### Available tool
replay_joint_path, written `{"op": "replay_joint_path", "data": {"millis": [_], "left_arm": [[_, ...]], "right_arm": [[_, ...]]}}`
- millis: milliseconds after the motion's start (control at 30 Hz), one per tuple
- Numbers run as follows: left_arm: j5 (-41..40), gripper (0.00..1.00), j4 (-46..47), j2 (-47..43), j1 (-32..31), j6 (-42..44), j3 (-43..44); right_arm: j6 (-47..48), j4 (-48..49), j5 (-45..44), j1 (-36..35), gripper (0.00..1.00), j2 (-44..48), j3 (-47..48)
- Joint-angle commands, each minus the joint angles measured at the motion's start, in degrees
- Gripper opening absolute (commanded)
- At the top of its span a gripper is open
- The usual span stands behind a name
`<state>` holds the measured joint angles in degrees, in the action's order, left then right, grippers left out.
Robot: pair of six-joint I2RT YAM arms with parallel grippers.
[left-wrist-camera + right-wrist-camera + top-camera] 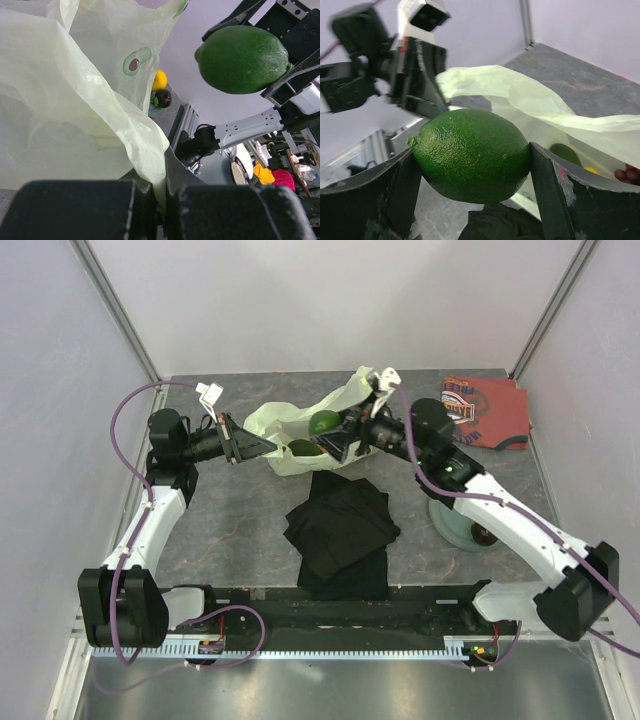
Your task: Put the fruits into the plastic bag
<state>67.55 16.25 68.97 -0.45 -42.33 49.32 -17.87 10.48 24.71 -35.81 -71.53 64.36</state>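
My left tool [236, 447] is clamped tight on the rim of the plastic bag [283, 426], with the thin film pinched between its fingers. The bag rests on the counter [230, 530]. Just to the right, my right tool [345, 435] stands wide around a green lime [472, 155], gripped from both sides at the bag's mouth. Inside the bag lie another green fruit [565, 152] and dark red grapes [627, 174]. Farther right, a yellow fruit [159, 80] and a dark maroon fruit [163, 98] sit on the plate [447, 530].

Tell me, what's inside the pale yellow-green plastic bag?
A green fruit, a bit of something yellow and dark red grapes show. The thin plastic bag's folds hide the rest.
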Motion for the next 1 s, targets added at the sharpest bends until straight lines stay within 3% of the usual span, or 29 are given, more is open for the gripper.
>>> {"op": "replay_joint_path", "data": {"millis": [0, 333, 533, 967], "left_arm": [[0.1, 0.02, 0.7, -0.2, 0.1, 2.0, 1.7], [0.0, 0.02, 0.7, -0.3, 0.0, 1.9, 1.9], [0.0, 0.02, 0.7, -0.3, 0.0, 1.9, 1.8], [0.1, 0.02, 0.7, -0.3, 0.0, 1.8, 1.8]], "right_arm": [[7.1, -12.0, -22.6, -5.1, 0.41, -6.4, 9.7], [5.7, -23.1, -39.9, -8.5, 0.4, -18.1, 21.8], [4.1, -30.1, -41.5, -8.7, 0.41, -26.4, 27.2], [2.5, -35.5, -40.9, -8.9, 0.44, -38.5, 31.6]]}}
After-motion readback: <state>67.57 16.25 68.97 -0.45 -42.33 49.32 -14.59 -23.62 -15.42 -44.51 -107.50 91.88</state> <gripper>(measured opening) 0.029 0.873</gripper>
